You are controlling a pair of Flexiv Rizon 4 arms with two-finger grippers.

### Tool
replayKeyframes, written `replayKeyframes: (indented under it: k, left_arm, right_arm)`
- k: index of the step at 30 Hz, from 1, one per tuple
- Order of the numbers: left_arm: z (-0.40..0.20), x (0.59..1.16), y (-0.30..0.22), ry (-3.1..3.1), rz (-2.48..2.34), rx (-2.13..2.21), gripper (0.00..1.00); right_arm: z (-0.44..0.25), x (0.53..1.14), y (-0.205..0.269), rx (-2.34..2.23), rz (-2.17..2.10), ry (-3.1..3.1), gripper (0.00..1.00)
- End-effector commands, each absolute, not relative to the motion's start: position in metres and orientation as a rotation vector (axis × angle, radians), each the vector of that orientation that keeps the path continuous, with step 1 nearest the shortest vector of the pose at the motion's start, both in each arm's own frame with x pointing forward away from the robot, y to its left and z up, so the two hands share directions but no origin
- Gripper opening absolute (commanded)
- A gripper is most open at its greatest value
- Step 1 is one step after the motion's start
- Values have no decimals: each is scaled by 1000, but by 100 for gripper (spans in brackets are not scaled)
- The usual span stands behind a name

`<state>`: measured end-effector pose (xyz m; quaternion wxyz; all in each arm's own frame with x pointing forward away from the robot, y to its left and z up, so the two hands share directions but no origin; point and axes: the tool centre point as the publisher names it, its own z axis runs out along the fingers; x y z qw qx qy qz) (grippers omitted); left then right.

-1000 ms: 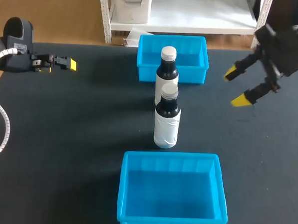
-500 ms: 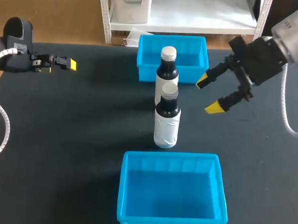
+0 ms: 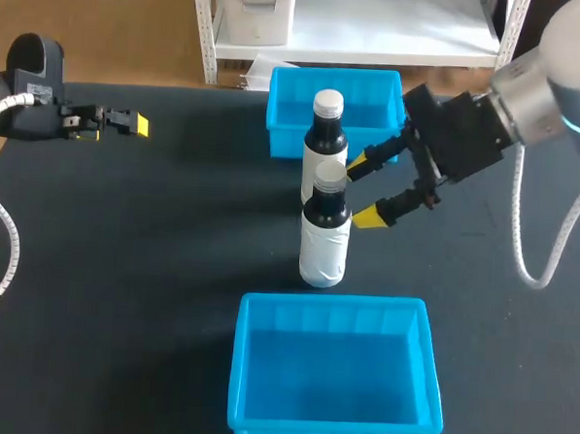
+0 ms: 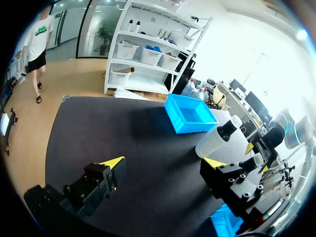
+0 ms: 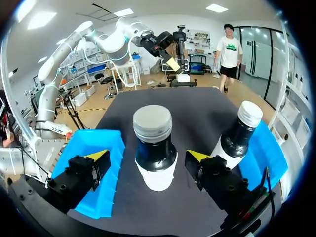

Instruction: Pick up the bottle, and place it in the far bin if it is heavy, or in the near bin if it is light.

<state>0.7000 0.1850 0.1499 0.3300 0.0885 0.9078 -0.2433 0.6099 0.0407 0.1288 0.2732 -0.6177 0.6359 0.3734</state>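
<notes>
Two dark bottles with white labels and pale caps stand in a row at the table's middle: the near bottle (image 3: 323, 248) (image 5: 154, 148) and the far bottle (image 3: 326, 131) (image 5: 239, 136) (image 4: 219, 138). My right gripper (image 3: 363, 190) (image 5: 148, 157) is open just right of the near bottle's neck, which stands ahead of its fingers, touching neither. The far bin (image 3: 286, 110) (image 4: 190, 114) sits behind the far bottle; the near bin (image 3: 332, 375) (image 5: 94, 168) lies in front, empty. My left gripper (image 3: 130, 123) (image 4: 163, 163) hangs open at the table's far left, holding nothing.
The black tabletop (image 3: 151, 268) is bare to the left and right of the bottles and bins. The gap between the near bottle and the near bin's rim is narrow. The two bottles stand close together, one behind the other.
My right arm has swung in leftwards from the table's right side to the near bottle, its gripper staying open. The left arm, bottles and bins have not moved.
</notes>
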Motion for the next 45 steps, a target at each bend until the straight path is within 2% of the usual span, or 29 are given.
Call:
replayKeyframes:
  k: [1,13,29,30,31,36,37,38,41,45]
  left_arm:
    - [150,700,185,2374,-636,231,100]
    - [150,700,185,2374,-636,231,100]
    - [150,700,185,2374,-636,231,100]
    - [150,700,185,2374,-636,231,100]
    - [150,700,185,2374,-636,231,100]
    - [150,700,185,2374,-636,231,100]
    - [150,700,185,2374,-636,231,100]
    - [150,700,185,2374,-636,231,100]
    - [150,700,185,2374,-636,231,100]
    - [150,700,185,2374,-636,231,100]
  right_arm:
    - [122,611,51,-1648,1018,1711,100]
    - [121,607,76,-1641,1037,1688,100]
    - [120,602,84,-1631,1055,1684,100]
    - [120,602,84,-1629,1055,1685,93]
    - [120,603,84,-1628,1054,1686,90]
    - [119,605,82,-1621,1047,1692,86]
    - [118,605,82,-1618,1046,1695,83]
    - [118,606,81,-1616,1045,1696,74]
    - [118,607,81,-1612,1040,1701,62]
    - [118,607,81,-1615,1029,1707,53]
